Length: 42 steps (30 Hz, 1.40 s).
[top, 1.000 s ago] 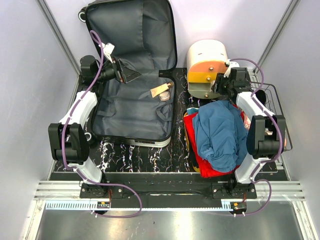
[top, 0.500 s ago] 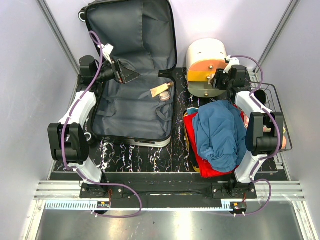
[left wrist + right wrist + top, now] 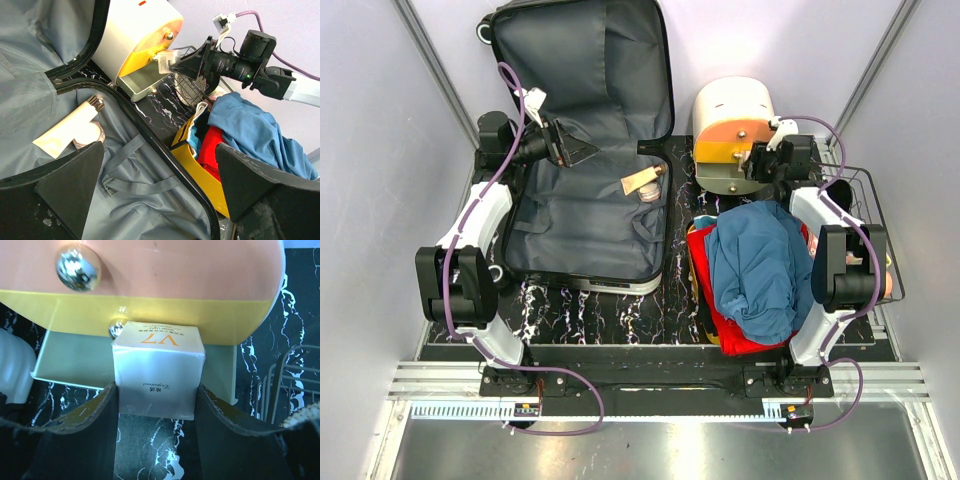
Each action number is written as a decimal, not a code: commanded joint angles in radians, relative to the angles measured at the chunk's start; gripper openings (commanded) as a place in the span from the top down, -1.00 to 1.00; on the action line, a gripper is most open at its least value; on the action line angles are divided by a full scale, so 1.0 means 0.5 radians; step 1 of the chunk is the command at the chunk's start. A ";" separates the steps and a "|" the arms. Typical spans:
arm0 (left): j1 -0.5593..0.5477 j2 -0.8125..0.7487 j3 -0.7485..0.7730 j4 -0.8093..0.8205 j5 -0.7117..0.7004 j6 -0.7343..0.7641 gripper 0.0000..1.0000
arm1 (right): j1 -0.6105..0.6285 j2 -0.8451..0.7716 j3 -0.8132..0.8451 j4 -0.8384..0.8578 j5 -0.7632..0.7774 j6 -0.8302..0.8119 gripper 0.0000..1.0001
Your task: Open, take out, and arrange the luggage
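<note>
The luggage (image 3: 582,215) lies open on the left, its lid leaning back and its grey lining (image 3: 150,200) exposed. In it lie a cream tube (image 3: 640,181) (image 3: 67,130) and a small round jar (image 3: 91,136) beside it. My left gripper (image 3: 585,146) (image 3: 157,150) hovers open over the lining, holding nothing. My right gripper (image 3: 752,160) (image 3: 156,390) is shut on a white carton (image 3: 157,372) (image 3: 165,59). It holds the carton at the open drawer (image 3: 70,355) of the white-and-orange drawer box (image 3: 732,110).
A yellow tray (image 3: 200,170) right of the luggage holds a blue garment (image 3: 760,265) over red cloth (image 3: 705,250). A wire basket (image 3: 865,200) stands at the far right. The table is black marble (image 3: 610,310), with pale walls close on both sides.
My right gripper has moved slightly farther back toward the drawer box with the carton in it. The left arm has not moved.
</note>
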 commanded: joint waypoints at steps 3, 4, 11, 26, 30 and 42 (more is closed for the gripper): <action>0.013 -0.023 0.031 0.049 -0.025 0.042 -0.98 | -0.009 -0.085 -0.120 0.114 0.041 -0.101 1.00; 0.013 -0.020 0.034 0.049 -0.025 0.042 -0.98 | -0.009 -0.092 -0.154 0.127 0.044 -0.105 1.00; 0.013 -0.004 0.056 0.037 -0.025 0.042 -0.98 | -0.012 -0.076 -0.026 -0.072 0.026 -0.077 1.00; 0.013 -0.007 0.004 0.065 -0.031 0.032 -0.98 | -0.015 0.289 0.668 -0.969 0.050 -0.046 1.00; 0.053 -0.013 -0.009 0.068 -0.028 0.032 -0.98 | -0.015 0.252 0.604 -0.831 0.032 -0.040 1.00; 0.056 0.020 0.037 0.056 -0.019 0.020 -0.98 | -0.015 0.249 0.687 -0.879 0.013 0.076 0.04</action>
